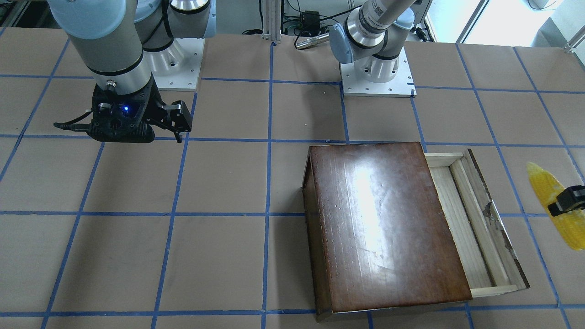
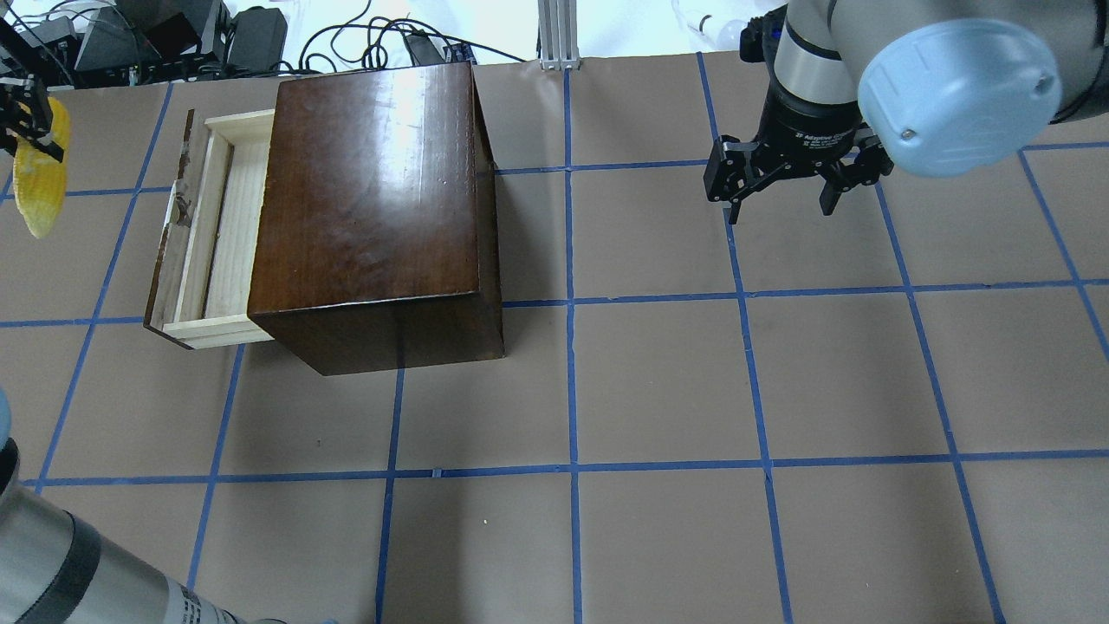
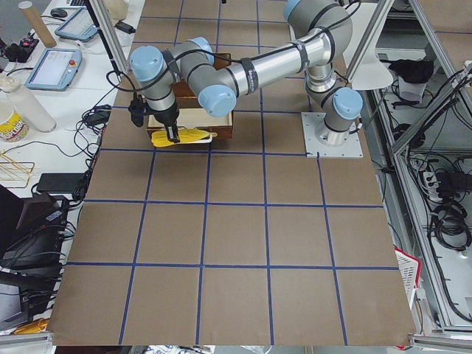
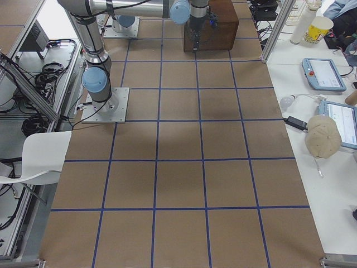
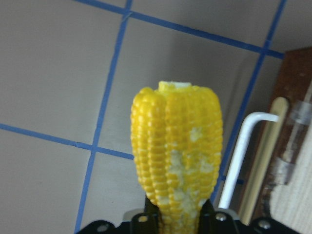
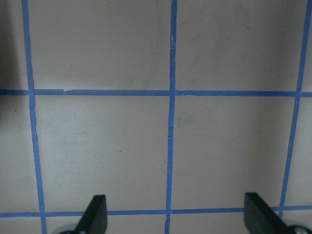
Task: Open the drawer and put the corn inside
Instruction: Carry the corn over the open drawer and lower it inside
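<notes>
The dark-brown wooden box point(image 2: 372, 208) stands on the table with its pale wooden drawer point(image 2: 212, 234) pulled partly out to the left. It also shows in the front view point(image 1: 475, 219). My left gripper point(image 2: 26, 121) is shut on the yellow corn point(image 2: 39, 182) and holds it above the table, just beyond the drawer's dark front panel point(image 1: 498, 224). The corn point(image 5: 178, 151) fills the left wrist view; it also shows in the front view point(image 1: 555, 205). My right gripper point(image 2: 780, 186) is open and empty, hanging over bare table far to the right; its fingers point(image 6: 95, 214) show in the right wrist view.
The table is brown paper with a blue tape grid point(image 2: 572, 303). Cables and equipment point(image 2: 173, 39) lie past the far edge. A white bent drawer handle point(image 5: 241, 156) shows beside the corn in the left wrist view.
</notes>
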Robot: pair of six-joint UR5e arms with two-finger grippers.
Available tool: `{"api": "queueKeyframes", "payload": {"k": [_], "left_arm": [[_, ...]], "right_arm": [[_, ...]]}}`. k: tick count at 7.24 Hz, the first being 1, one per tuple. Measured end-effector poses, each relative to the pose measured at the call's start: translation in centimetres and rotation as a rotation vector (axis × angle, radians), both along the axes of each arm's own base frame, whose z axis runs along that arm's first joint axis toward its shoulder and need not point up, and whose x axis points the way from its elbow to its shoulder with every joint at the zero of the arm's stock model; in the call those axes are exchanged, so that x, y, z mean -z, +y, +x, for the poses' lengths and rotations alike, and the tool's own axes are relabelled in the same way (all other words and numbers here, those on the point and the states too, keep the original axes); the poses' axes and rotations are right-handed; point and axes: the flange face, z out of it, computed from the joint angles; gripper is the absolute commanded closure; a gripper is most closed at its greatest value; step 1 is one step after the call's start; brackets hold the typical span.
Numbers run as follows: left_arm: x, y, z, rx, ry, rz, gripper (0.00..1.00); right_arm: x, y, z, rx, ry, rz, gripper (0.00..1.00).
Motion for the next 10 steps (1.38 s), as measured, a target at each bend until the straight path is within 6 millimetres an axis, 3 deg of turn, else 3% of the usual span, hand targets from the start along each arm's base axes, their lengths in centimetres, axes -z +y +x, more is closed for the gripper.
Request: {"api": "queueKeyframes", "payload": {"k": [2,3,9,10], "left_arm": [[1.8,-1.0,-5.7,0.124,0.037,0.016,1.0],[3.2,-1.1,-7.2,0.163,0.05,0.032,1.0],[11.2,-0.6,-8.5,0.176,0.101,0.088,1.0],[12.2,-0.5,-8.5,0.165,0.133,0.072,0.92]], "right_arm": [[0.0,0.0,0.0,0.0,0.0,0.0,0.0],[0.0,0.0,0.0,0.0,0.0,-0.001,0.0],[0.0,0.0,0.0,0.0,0.003,-0.001,0.0],[0.0,0.0,0.0,0.0,0.002,-0.001,0.0]]}}
